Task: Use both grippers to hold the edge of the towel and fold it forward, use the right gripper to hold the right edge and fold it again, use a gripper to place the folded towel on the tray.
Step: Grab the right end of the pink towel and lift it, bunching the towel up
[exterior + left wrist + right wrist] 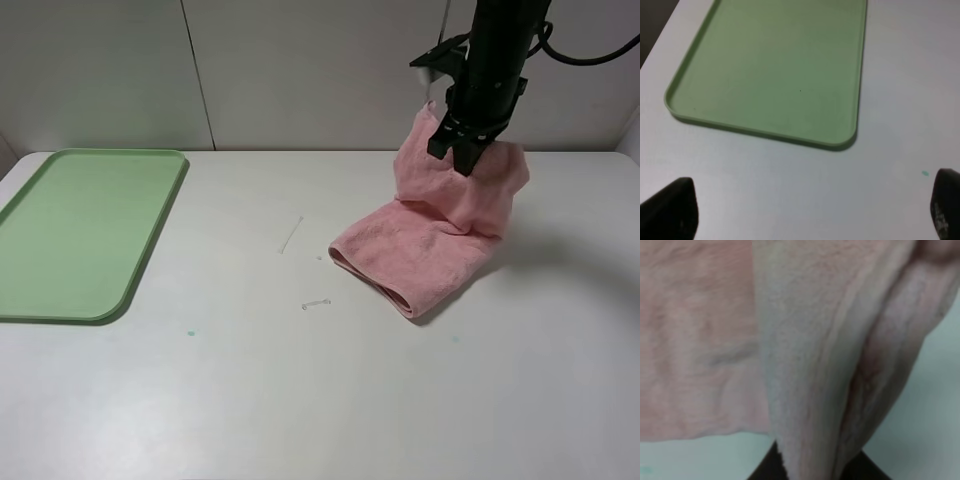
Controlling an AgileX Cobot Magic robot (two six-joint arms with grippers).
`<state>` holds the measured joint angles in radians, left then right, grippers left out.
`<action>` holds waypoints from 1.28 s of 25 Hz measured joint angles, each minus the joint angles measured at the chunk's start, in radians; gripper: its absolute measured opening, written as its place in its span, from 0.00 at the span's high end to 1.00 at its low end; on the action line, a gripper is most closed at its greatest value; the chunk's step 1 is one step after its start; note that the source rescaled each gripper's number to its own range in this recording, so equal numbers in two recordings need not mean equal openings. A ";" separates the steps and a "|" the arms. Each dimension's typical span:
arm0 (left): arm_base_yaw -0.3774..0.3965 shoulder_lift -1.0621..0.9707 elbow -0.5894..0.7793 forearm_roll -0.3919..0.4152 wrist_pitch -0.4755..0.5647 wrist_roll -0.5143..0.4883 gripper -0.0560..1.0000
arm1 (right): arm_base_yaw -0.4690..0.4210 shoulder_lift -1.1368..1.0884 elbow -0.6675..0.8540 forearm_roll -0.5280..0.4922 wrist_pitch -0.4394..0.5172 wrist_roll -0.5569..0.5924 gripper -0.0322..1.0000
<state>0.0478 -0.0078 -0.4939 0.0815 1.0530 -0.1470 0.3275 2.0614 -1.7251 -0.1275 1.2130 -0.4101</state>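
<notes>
I am clamping my black pointed right claw [462, 158] on the soft dusty-pink fluffy towel [425, 255], half-lifted at the white table's [300, 400] right, well apart from the flat light-green plastic tray [80, 230], risking loosely bunched layers slipping out and unfolding.

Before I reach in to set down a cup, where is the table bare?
Bare: the near strip of the table, and the middle between the tray and towel, bar two tiny scraps. The tray is empty. Crowded: far right, where the right gripper holds the towel.
</notes>
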 joint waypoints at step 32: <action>0.000 0.000 0.000 0.000 0.000 0.000 0.07 | 0.135 0.000 0.084 0.203 0.000 0.105 0.01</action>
<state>0.0478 -0.0078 -0.4939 0.0815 1.0530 -0.1470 0.4621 2.0614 -1.6412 0.0752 1.2130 -0.3055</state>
